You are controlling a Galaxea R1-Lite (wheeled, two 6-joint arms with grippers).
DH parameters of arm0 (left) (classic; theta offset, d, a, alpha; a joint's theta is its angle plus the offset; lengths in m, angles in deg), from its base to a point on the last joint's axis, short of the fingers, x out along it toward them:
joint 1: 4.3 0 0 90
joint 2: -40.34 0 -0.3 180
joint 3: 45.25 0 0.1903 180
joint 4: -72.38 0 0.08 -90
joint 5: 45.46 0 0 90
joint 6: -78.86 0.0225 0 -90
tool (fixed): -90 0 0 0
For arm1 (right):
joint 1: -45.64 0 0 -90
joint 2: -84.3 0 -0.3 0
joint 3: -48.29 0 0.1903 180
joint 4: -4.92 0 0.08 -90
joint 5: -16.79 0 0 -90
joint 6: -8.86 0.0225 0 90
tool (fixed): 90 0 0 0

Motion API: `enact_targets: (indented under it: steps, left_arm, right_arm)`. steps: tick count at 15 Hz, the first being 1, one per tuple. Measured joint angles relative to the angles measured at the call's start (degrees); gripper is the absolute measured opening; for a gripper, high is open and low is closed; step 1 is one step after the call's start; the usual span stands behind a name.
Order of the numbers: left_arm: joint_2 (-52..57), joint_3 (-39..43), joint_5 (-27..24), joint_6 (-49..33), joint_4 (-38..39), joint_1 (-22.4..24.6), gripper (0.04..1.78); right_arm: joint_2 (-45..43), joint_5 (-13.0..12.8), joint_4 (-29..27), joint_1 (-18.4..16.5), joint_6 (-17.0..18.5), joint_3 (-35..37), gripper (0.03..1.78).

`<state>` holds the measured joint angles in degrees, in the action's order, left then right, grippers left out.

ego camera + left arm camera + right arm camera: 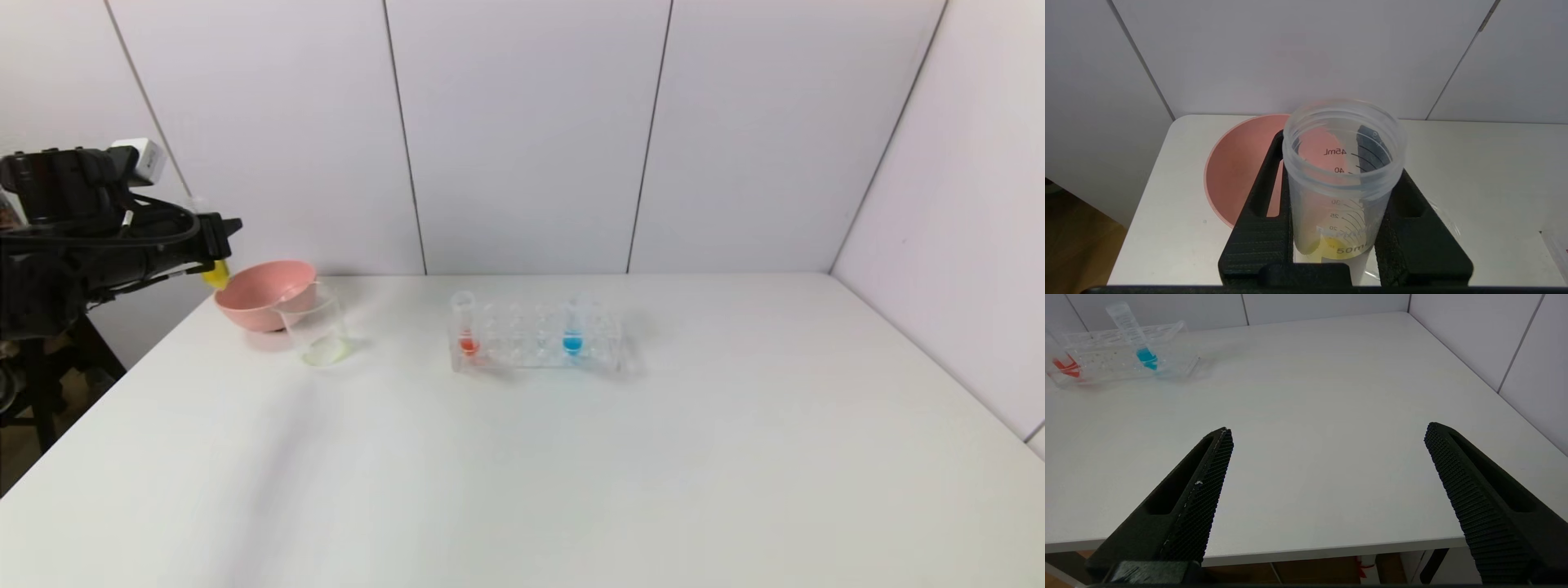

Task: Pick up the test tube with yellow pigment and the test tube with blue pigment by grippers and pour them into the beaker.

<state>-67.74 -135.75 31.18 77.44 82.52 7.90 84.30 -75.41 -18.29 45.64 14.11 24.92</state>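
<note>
While the head view catches only the yellow bottom of the test tube with yellow pigment (216, 276) poking out under the left tool (219, 245), held up above the pink bowl (263, 296) at the counter's (522, 457) far left edge, the left wrist view looks straight down its open mouth: the tube (1341, 179) is clamped between the left tool's (1340, 228) two black fingers, printed volume marks on its wall and a little yellow liquid at its base. Just beside the bowl stands the beaker (317, 331), with a pale yellow-green tint at its bottom. Near the counter's middle, the clear rack (539, 343) holds the test tube with blue pigment (572, 331) toward its right end and an orange-red tube (466, 331) at its left end. Only the right wrist view shows the right tool (1327, 457), fingers spread wide with nothing between them, near the counter's front edge, well apart from the rack (1122, 355) and the blue tube (1137, 337) leaning in it.
</note>
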Motion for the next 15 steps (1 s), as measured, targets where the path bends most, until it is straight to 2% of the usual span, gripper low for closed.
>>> enact_targets:
  steps: [3, 10, 15]
  left_arm:
    - [-2.63, 0.68, -0.13, 1.54, 4.38, -0.02, 0.55]
    - [-5.34, 0.93, -0.37, 1.87, 5.75, 0.00, 0.55]
    - [-6.08, 1.40, -0.15, 3.82, 10.34, 0.28, 0.55]
  right_arm:
    - [0.00, 0.00, 0.00, 0.00, 0.00, 0.00, 1.71]
    - [0.00, 0.00, -0.02, 0.00, 0.00, 0.00, 1.71]
    - [0.00, 0.00, 0.00, 0.00, 0.00, 0.00, 1.71]
